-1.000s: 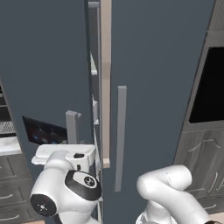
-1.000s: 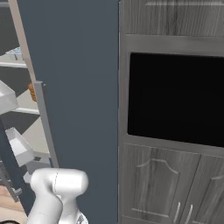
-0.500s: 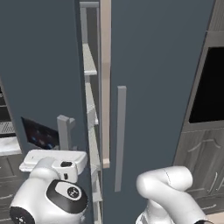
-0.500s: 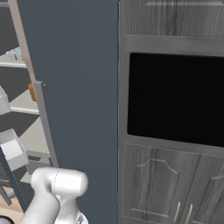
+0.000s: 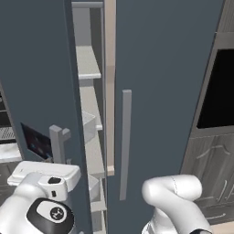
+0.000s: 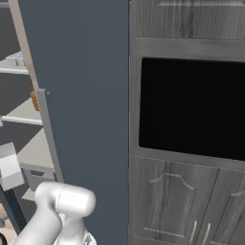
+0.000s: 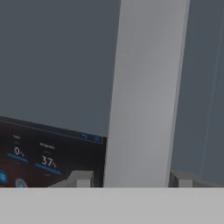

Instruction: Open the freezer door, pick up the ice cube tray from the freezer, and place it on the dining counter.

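we are looking at the freezer door (image 5: 36,91) standing partly open, swung out toward us on the left side of the left base view. its grey handle (image 5: 56,144) is running upright along the door's free edge, and the black panel (image 5: 35,140) with blue lights is sitting just left of it. in the hand view the handle (image 7: 146,92) is rising straight between the two tips of the pincer (image 7: 130,178), one tip on each side of the bar; the tips are looking pressed close to it, so we are reading the pincer as closed around the handle. the panel (image 7: 43,153) is showing blue figures at lower left there.

through the gap we are seeing the freezer (image 5: 89,114) with its pale shelves stacked one above another. in the right base view the shelves (image 6: 19,112) are showing at far left, past the edge of the plain door (image 6: 81,110). a pale tray (image 6: 16,58) with small cells is lying on the top shelf at the left edge, and brown discs (image 6: 34,101) are sitting on the shelf below it. a dark oven (image 6: 191,107) is set into the grey cabinets to the right.
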You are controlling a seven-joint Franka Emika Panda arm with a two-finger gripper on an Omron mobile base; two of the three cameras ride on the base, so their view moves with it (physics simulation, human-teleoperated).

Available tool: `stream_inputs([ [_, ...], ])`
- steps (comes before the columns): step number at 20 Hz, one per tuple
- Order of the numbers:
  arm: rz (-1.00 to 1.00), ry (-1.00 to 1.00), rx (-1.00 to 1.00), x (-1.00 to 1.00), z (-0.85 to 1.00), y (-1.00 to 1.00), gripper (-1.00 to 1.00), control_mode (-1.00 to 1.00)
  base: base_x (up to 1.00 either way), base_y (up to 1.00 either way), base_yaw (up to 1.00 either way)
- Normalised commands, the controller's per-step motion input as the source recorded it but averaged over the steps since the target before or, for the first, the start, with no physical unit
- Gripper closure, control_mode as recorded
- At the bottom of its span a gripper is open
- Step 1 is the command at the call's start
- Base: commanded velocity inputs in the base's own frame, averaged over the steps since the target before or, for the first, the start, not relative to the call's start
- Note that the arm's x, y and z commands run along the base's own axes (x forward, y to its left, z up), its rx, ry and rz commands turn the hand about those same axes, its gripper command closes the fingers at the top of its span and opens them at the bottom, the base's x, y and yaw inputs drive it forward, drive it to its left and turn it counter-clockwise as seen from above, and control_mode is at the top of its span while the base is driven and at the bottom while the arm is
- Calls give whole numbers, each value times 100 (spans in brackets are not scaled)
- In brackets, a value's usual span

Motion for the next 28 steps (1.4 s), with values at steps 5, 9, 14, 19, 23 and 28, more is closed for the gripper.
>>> stream_inputs([
  [5, 0, 0, -5, -14, 0, 42, 100, -100, 0, 0, 0],
  [9, 0, 0, 0, -1, 0, 5, 100, -100, 0, 0, 0],
  [14, 0, 0, 0, 0, 0, 0, 100, -100, 0, 0, 0],
  [19, 0, 0, 0, 0, 0, 0, 100, -100, 0, 0, 0],
  [23, 0, 0, 0, 0, 0, 0, -100, -100, 0, 0, 0],
  [28, 0, 0, 0, 0, 0, 0, -100, -100, 0, 0, 0],
])
